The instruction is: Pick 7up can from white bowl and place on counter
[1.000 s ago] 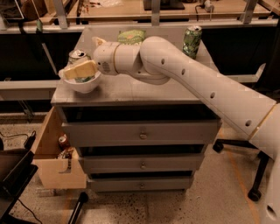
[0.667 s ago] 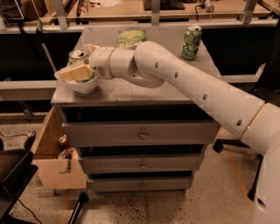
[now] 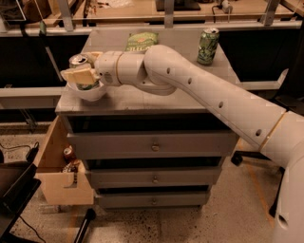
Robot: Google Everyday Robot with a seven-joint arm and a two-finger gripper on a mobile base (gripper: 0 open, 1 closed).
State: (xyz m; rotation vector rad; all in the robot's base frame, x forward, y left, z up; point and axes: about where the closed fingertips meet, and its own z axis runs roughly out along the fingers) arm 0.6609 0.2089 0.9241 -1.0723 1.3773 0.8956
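The 7up can (image 3: pixel 78 61) stands in the white bowl (image 3: pixel 88 92) at the front left corner of the grey counter (image 3: pixel 156 97). Its silver top shows above the bowl and its green body is partly hidden. My gripper (image 3: pixel 83 72) is at the bowl, right around the can's upper part, with the white arm reaching in from the right across the counter. The bowl rests on the counter.
A darker green can (image 3: pixel 208 45) stands at the counter's back right. A green chip bag (image 3: pixel 142 41) lies at the back middle. A cardboard box (image 3: pixel 54 171) with cans stands on the floor at the cabinet's left. A wooden bench (image 3: pixel 142 12) runs behind.
My gripper has moved left and now sits around the can at the counter's left edge. The darker can and the bag have not moved.
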